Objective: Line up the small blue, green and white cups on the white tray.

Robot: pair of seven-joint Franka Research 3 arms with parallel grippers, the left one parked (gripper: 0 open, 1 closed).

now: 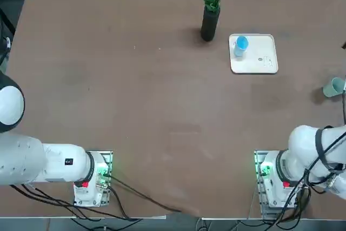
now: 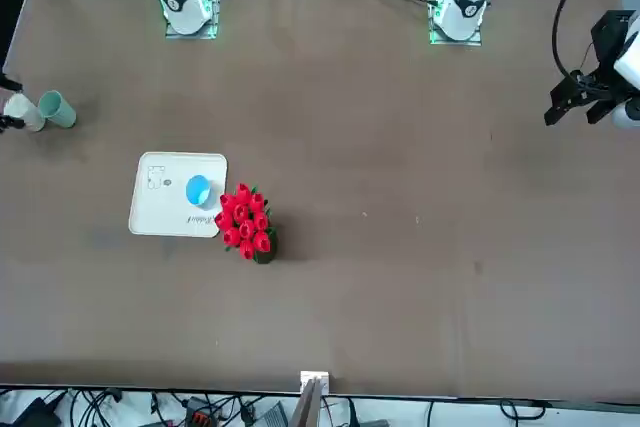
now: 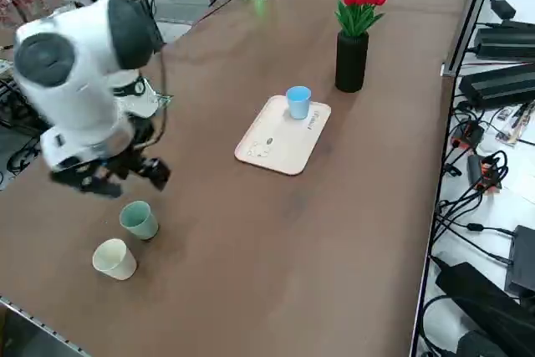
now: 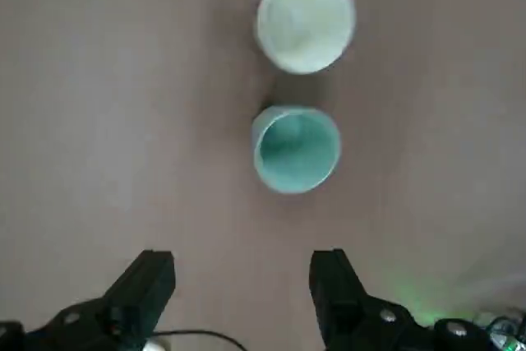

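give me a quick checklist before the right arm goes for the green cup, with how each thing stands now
1. Right gripper open and holding nothing: ok
2. Green cup upright on the table: ok
3. Open gap between green cup and white cup, so fingers can fit: cannot tell how much room they need
4. White tray has bare surface beside the blue cup: ok
5. Gripper already down at the green cup: not ok, it hangs above the table
6. All three cups lined up on the tray: not ok, only blue is on it
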